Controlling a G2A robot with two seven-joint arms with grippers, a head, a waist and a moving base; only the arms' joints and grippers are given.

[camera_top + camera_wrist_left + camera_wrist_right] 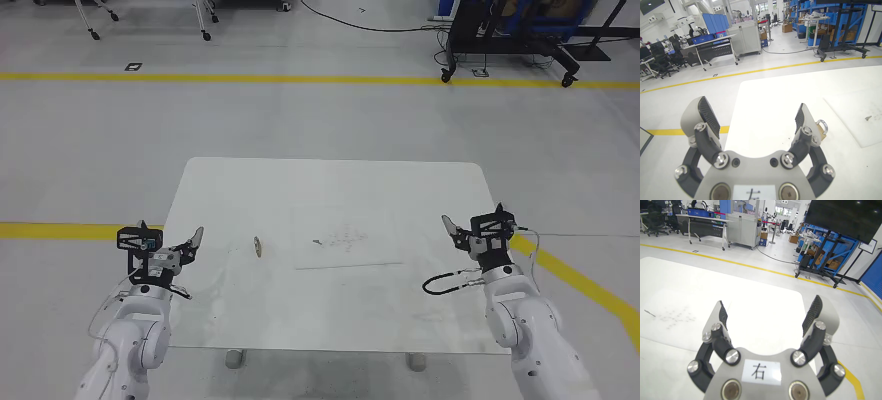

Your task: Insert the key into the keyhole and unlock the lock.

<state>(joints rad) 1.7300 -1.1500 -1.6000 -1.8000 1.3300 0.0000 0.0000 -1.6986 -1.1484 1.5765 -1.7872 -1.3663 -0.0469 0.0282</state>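
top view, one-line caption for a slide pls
Open left gripper and right gripper sit at the table edges, padlock and key lying apart between them.

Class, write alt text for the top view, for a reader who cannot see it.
A lock lies on a white table, with a key apart from it on a pale mat. The left gripper and right gripper hover open and empty at opposite table edges, the left one nearer the lock.

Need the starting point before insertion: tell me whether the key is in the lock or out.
Out. The key lies alone on the thin mat, apart from the lock, which sits beside the mat.
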